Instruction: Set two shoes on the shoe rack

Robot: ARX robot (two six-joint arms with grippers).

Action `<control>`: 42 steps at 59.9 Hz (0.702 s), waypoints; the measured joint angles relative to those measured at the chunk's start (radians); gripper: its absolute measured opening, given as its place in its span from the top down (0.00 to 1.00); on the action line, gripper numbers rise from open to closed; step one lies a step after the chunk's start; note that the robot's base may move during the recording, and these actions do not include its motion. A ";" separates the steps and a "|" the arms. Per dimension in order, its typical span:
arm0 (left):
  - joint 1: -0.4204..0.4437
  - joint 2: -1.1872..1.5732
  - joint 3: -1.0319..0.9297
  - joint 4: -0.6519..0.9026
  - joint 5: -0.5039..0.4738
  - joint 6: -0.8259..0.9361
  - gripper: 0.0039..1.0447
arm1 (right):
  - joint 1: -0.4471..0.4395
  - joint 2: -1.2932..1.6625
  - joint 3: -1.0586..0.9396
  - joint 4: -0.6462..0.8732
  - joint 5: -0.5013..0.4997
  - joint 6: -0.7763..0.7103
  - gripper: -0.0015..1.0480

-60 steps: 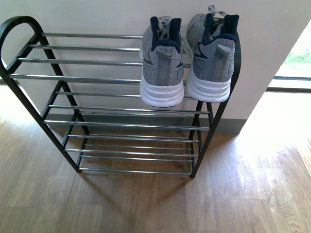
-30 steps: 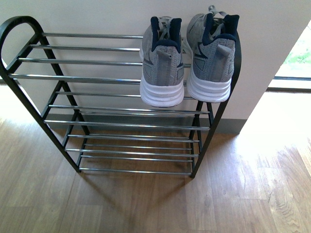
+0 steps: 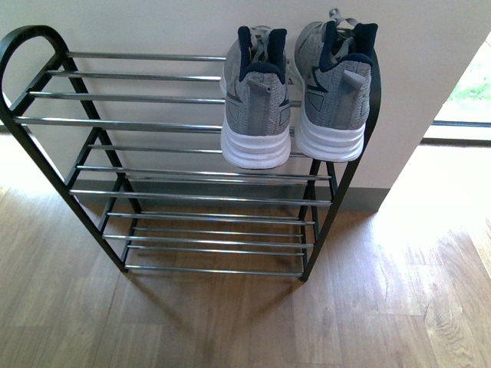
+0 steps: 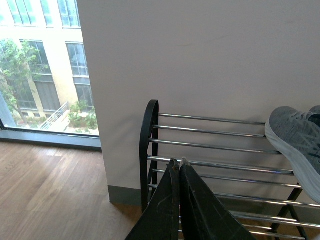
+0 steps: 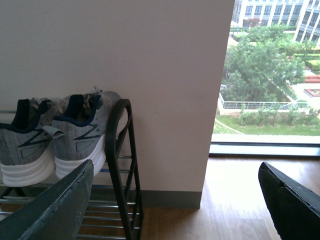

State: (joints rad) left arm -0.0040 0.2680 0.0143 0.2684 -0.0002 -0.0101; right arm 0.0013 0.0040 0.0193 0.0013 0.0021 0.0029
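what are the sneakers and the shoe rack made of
Sneakers: the uppers look like grey knit fabric, matt with a speckled weave. The soles look like white foam or rubber, smooth and ribbed.
Shoe rack: the frame seems to be black painted metal with a dull sheen, though coated plastic cannot be ruled out. Its bars look like chromed metal, since they show bright mirror-like highlights.

Ahead of the left claw [image 4: 178, 165], its jaws pressed together, the top bars of the shoe rack [image 4: 148, 145] lie bare. The grey sneakers [image 3: 257, 107] crowd only the end nearer the right claw [image 5: 175, 167]. Between that claw's wide-spread jaws stands the rack's black end hoop [image 5: 112, 155], with open wood floor [image 5: 235, 200] beside it.
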 joint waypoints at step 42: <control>0.001 -0.251 0.000 -0.269 0.000 -0.001 0.99 | 0.000 0.000 0.000 0.000 0.000 0.000 0.09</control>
State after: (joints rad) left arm -0.0029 0.0166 0.0147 -0.0002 -0.0002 -0.0109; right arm 0.0013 0.0036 0.0193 0.0013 0.0017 0.0029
